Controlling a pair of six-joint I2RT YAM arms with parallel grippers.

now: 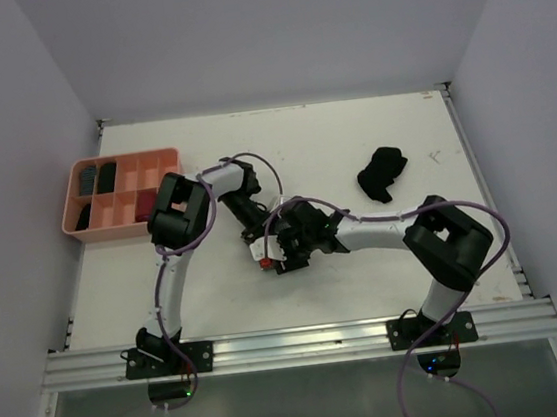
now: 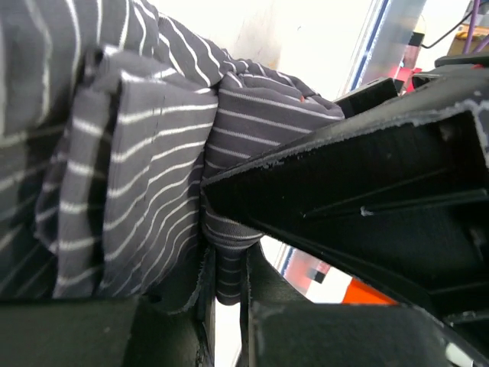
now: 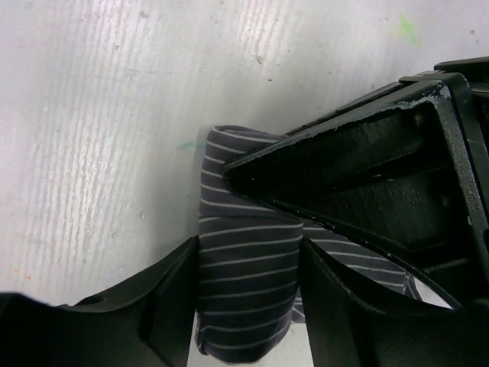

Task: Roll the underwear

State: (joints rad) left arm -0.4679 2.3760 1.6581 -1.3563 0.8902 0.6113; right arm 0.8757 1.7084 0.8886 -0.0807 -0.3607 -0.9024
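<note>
The grey-and-white striped underwear (image 3: 246,306) lies bunched into a roll on the white table near the middle. My right gripper (image 3: 248,264) is closing on that roll, one jaw on each side. In the left wrist view the same striped underwear (image 2: 145,176) fills the frame, and my left gripper (image 2: 225,264) is shut on a thin fold of it. From above, the two grippers meet over the cloth, left gripper (image 1: 257,223) and right gripper (image 1: 285,251), and hide nearly all of it. A black underwear (image 1: 382,173) lies crumpled at the right back, apart from both arms.
A salmon-pink compartment tray (image 1: 144,171) stands at the left back with dark rolled items in some cells. White walls close in the table at the left, back and right. A metal rail runs along the near edge by the arm bases.
</note>
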